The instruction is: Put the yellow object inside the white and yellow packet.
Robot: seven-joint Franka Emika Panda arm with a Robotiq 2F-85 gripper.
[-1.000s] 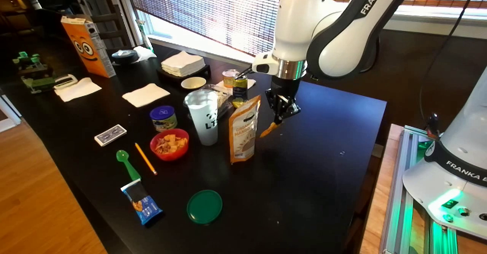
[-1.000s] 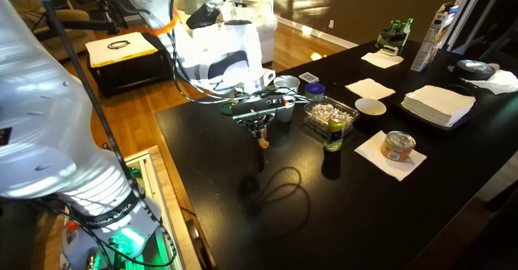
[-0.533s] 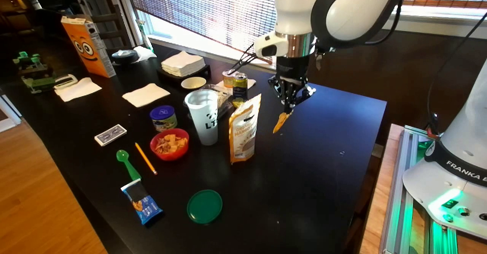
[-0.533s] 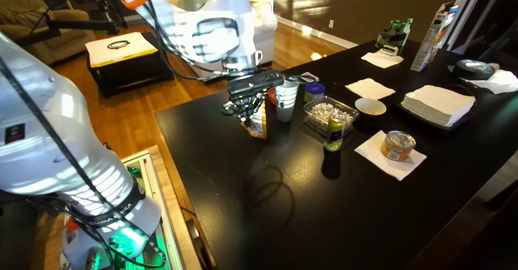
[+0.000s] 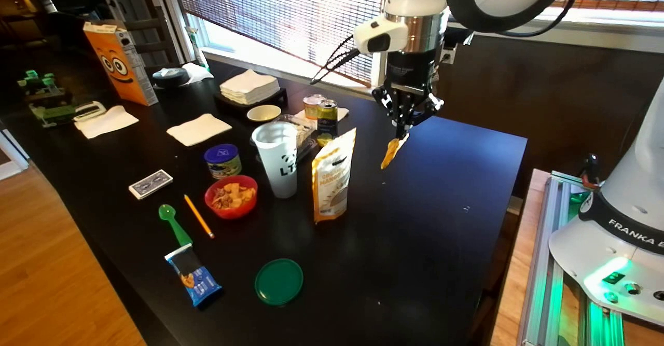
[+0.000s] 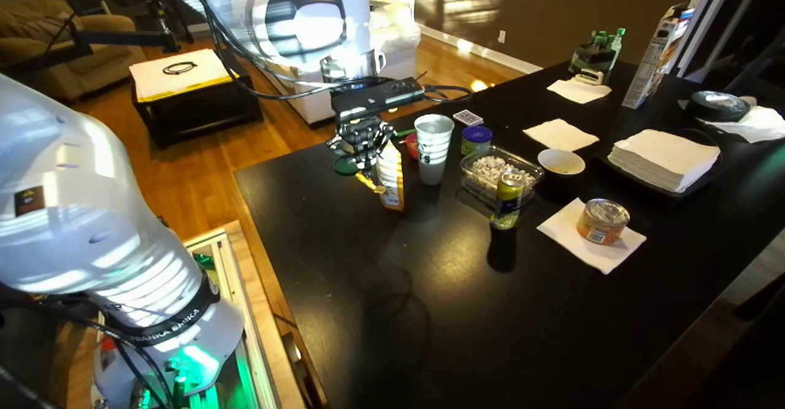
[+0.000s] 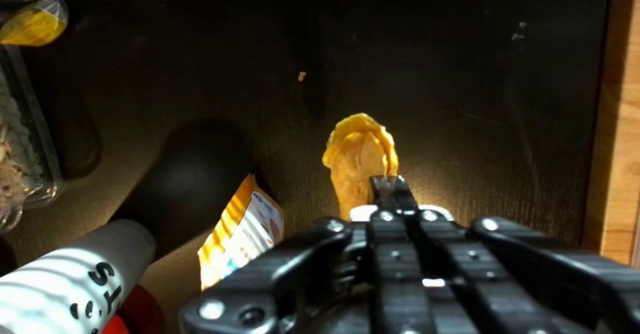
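The yellow object (image 5: 393, 152) is a thin, curled orange-yellow piece. It hangs from my gripper (image 5: 400, 134), whose fingertips are shut on its edge, above the table. The wrist view shows the yellow object (image 7: 357, 166) beside and beyond the fingertips (image 7: 392, 186). The white and yellow packet (image 5: 332, 180) stands upright on the table, white with orange-yellow edges. My gripper is to its right and higher in that exterior view. In an exterior view the yellow object (image 6: 370, 183) partly overlaps the packet (image 6: 390, 179). The packet's opening cannot be made out.
A tall white cup (image 5: 280, 169) stands close beside the packet, with a red bowl (image 5: 233, 213) of snacks next to it. A yellow can (image 6: 508, 200) and a clear tub (image 6: 475, 182) stand farther back. A green lid (image 5: 279, 282) lies in front.
My gripper has risen and moved right, away from the packet, in an exterior view, still carrying the yellow object. The packet and other table things have not moved.
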